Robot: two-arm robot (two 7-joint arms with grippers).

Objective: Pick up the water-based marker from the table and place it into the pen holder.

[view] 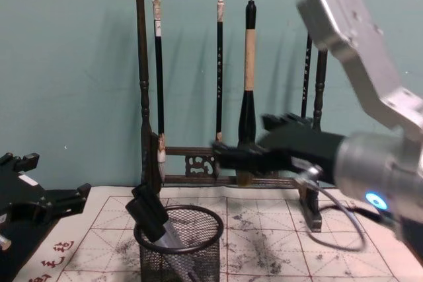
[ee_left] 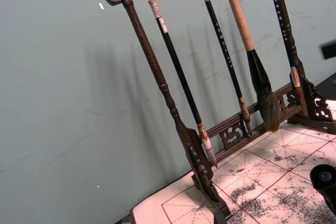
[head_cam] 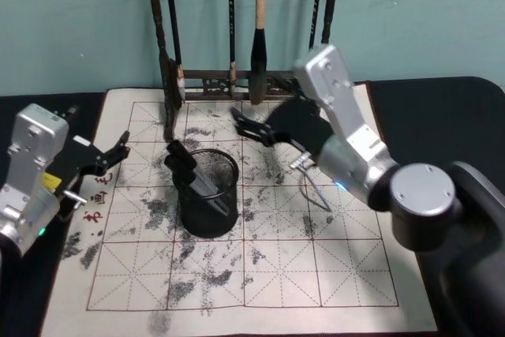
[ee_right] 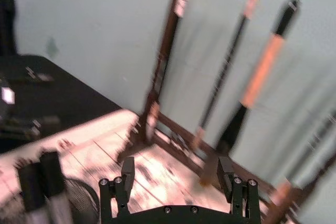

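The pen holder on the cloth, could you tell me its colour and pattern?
Black wire mesh with a solid black rim; the pen holder shows best in the head view.

Inside the pen holder (head_cam: 207,195), the marker's (head_cam: 192,172) lower end disappears behind black mesh. The brush rack's (head_cam: 237,76) top is cut off at twelve o'clock in the head view. Motion blur smears the right wrist view, leaving the rack's brushes (ee_right: 262,72) indistinct.
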